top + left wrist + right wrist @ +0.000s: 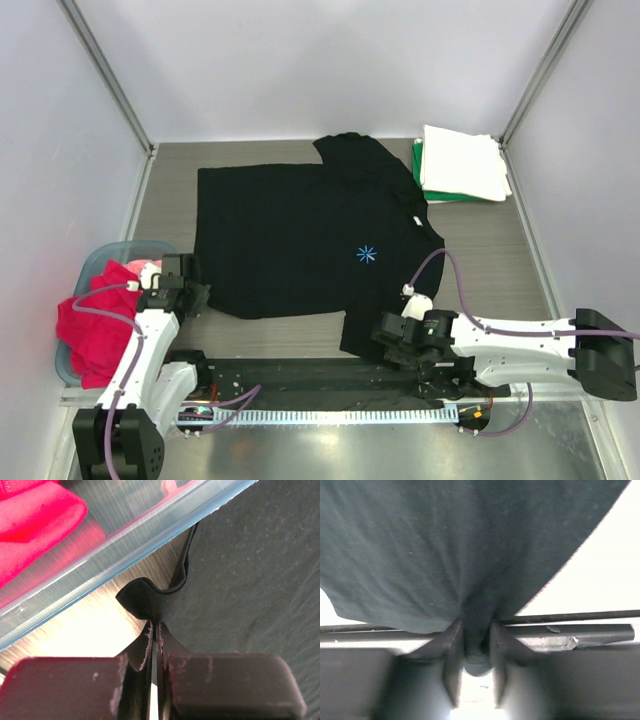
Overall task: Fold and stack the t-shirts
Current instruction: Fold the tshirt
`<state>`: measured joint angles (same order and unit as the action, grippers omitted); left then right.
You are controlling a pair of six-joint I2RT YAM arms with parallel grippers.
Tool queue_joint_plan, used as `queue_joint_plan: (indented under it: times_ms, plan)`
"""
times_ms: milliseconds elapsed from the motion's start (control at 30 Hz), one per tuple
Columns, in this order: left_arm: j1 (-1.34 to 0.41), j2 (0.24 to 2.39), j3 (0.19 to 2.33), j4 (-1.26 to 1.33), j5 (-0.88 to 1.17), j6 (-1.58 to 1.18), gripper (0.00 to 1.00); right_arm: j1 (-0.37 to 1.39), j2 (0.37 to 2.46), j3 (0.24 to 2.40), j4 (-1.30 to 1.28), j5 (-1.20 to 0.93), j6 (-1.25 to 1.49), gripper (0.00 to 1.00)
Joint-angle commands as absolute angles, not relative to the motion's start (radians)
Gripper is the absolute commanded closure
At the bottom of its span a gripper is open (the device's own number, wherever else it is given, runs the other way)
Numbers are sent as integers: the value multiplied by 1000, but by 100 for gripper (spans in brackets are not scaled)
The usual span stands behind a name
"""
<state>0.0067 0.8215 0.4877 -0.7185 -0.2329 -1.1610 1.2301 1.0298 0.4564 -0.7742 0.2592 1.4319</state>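
Observation:
The black t-shirt (pixel 300 235) with a small blue star print (pixel 367 254) lies spread across the middle of the table. My left gripper (pixel 196 292) is shut on its near left edge; the wrist view shows a pinched fold of the black t-shirt (pixel 152 600) right at the fingertips. My right gripper (pixel 383 337) is closing on its near right corner, where the black t-shirt (pixel 470 555) bunches between the fingers (pixel 451 650). A folded white t-shirt (pixel 463 160) lies on a folded green one (pixel 428 190) at the back right. Red (pixel 95 325) and pink (pixel 138 268) shirts sit in the tub.
The pale blue plastic tub (pixel 70 360) stands at the near left, its rim (pixel 130 535) close beside my left gripper. Grey walls enclose the table on three sides. A metal rail (pixel 330 410) runs along the near edge.

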Motion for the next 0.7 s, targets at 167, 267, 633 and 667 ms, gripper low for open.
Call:
queue_joint_plan:
  times_ms: [167, 267, 633, 667]
  plan:
    - [11, 775, 544, -839, -190, -1108, 100, 1241, 988, 560, -923, 353, 1447, 99]
    - [9, 761, 583, -862, -180, -1100, 100, 1241, 979, 661, -992, 422, 1430, 99]
    - [9, 813, 771, -928, -204, -1043, 100, 1031, 1114, 984, -1042, 610, 1117, 99]
    - [9, 830, 785, -919, -206, -1036, 100, 1005, 1126, 1000, -1026, 607, 1044, 99]
